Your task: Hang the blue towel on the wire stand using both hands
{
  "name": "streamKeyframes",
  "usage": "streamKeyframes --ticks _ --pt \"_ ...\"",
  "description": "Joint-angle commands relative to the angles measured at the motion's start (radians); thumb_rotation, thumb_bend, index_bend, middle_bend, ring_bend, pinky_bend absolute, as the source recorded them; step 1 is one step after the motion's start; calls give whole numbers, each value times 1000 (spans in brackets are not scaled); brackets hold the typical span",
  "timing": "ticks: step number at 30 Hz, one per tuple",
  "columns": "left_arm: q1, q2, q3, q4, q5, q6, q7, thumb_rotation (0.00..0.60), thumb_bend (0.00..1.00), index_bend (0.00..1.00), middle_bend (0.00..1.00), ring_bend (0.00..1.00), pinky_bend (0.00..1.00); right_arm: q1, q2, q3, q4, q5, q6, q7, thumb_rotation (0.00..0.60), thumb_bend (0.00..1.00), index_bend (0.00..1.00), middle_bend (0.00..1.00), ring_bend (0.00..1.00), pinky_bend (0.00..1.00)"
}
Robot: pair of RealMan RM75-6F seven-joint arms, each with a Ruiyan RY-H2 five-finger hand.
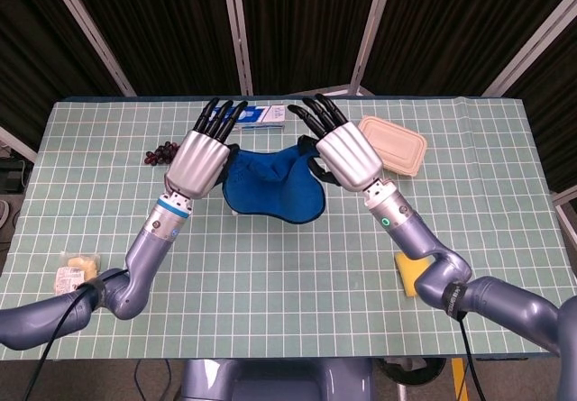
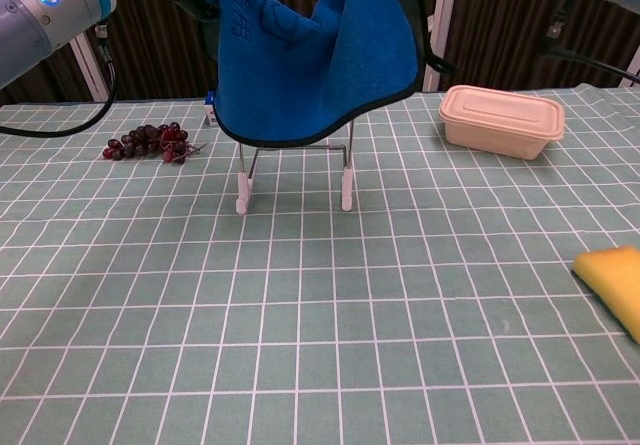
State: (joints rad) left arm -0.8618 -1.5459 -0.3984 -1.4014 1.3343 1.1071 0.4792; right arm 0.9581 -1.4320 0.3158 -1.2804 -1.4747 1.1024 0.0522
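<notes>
Chest view puts the blue towel (image 2: 315,60) in the upper centre, sagging over the wire stand (image 2: 296,173), pinched at its corners by my left robot hand (image 1: 200,155) and right robot hand (image 1: 346,150). Lowered off-centre, it could miss the wire or tip the stand.

head view overhead, chest view low, frontal

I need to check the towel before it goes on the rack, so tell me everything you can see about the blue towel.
The blue towel looks like soft terry cloth with a dark stitched hem and a tone-on-tone embossed mark near its left corner. It hangs in the air, sagging in the middle, the left hand holding one top corner and the right hand the other. Its curved lower edge hangs over the wire stand; whether it touches is unclear.
</notes>
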Motion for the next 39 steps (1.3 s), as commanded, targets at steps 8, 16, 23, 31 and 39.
streamKeyframes --ticks 8,16,23,31,39 --pt "8 -36 65 194 -31 -32 -138 600 471 779 0 0 0 31 -147 -41 223 36 -68 97 600 497 631 81 0 0" --pt "5 -75 95 309 -37 -49 -206 600 471 779 0 0 0 41 -232 -61 348 38 -81 144 600 493 632 85 0 0" --pt "-1 -112 115 379 -39 -60 -246 600 471 778 0 0 0 50 -276 -71 421 42 -97 151 600 493 632 85 0 0" --pt "-14 -150 129 446 -46 -88 -281 600 466 711 0 0 0 51 -305 -81 481 49 -116 157 600 464 635 85 0 0" --pt "-1 -102 137 400 -94 -161 -290 600 13 0 0 0 0 28 -254 -90 394 60 -128 136 600 1 123 5 0 0"
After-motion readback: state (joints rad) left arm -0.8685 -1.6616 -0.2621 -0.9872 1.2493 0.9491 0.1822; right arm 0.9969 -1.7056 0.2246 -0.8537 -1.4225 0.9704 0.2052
